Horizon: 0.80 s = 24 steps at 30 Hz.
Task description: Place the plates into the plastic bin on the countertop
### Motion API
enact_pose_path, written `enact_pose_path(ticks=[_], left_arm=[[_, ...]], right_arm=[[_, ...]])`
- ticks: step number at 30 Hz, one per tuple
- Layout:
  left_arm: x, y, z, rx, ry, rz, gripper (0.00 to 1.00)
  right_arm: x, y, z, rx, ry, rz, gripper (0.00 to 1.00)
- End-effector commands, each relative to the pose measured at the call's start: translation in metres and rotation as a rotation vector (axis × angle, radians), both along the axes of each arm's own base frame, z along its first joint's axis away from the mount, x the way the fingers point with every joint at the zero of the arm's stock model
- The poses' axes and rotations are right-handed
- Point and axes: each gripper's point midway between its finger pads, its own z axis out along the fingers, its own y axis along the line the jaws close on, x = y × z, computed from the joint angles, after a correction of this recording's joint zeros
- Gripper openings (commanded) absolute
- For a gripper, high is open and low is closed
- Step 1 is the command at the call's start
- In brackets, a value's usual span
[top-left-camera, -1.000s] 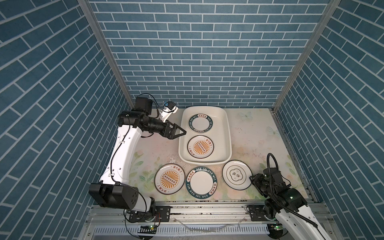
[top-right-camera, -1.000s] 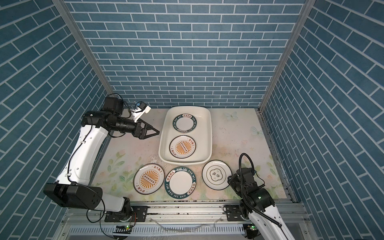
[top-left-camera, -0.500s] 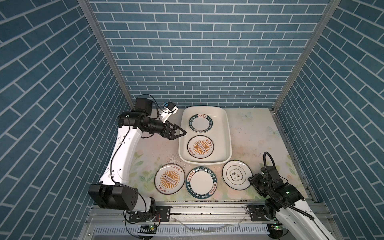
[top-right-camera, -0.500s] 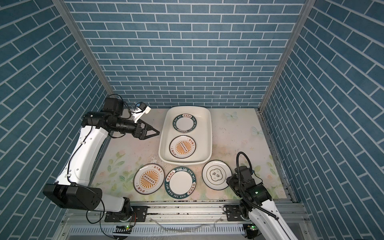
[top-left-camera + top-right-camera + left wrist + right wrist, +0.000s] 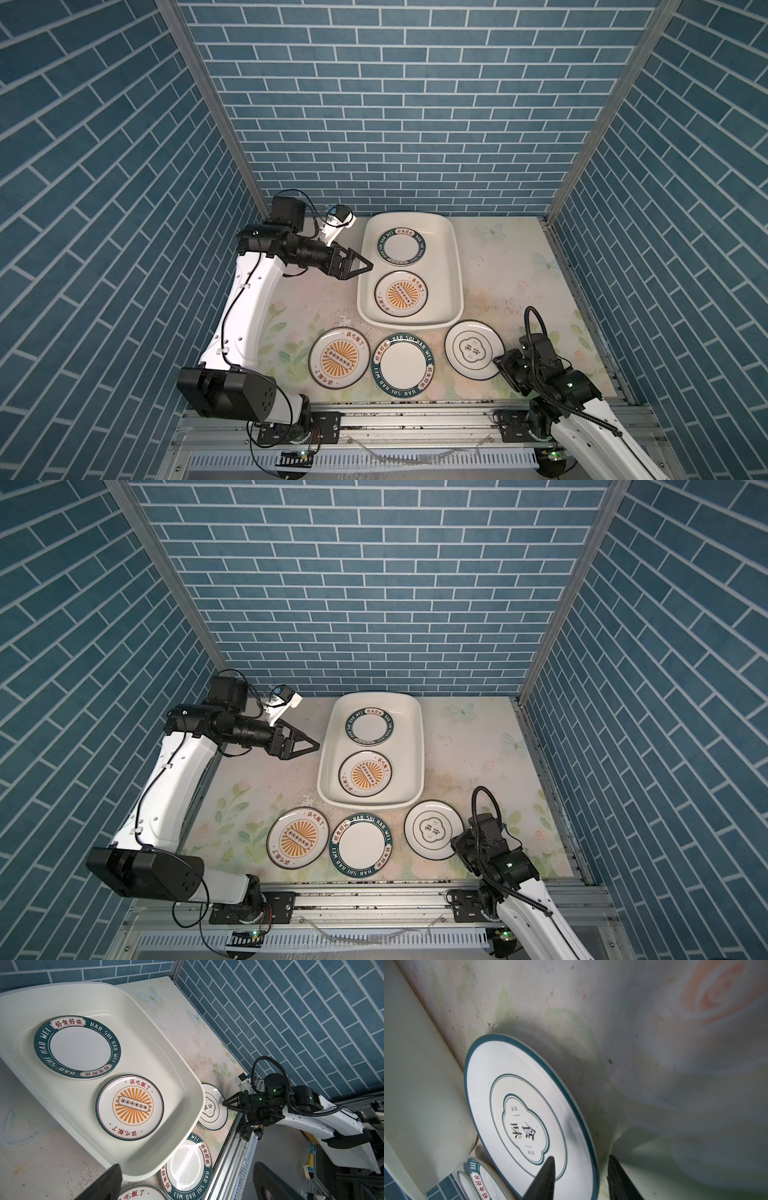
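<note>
In both top views we see the left gripper (image 5: 366,266) released beside the plastic bin (image 5: 457,266), and the right gripper (image 5: 500,363) at the emblem plate (image 5: 471,350), which lies just outside the bin. In the left wrist view, a green-rimmed plate (image 5: 80,1047) and a sunburst plate (image 5: 129,1107) lie inside the bin. In the right wrist view, the right gripper's fingers (image 5: 544,1178) are parted, straddling the emblem plate's rim.

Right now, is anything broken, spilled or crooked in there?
Nothing looks broken or tipped; the plates lie flat. Only the countertop looks grubby, with brownish smudges and pale specks beside the plastic bin.
</note>
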Motion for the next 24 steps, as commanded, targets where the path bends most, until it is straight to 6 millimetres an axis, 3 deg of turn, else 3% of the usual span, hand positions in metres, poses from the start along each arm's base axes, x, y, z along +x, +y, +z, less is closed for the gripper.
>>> enact_pose_path(ticks=[1, 24], left_arm=[[-0.0063, -0.0020, 0.0034, -0.012, -0.013, -0.011, 1.00], [-0.0059, -0.0074, -0.0045, -0.012, -0.029, -0.032, 1.00]], right_arm=[[-0.0007, 0.0003, -0.0058, 0.031, 0.010, -0.041, 0.41], [-0.0020, -0.0035, -0.0106, 0.071, -0.034, -0.092, 0.30]])
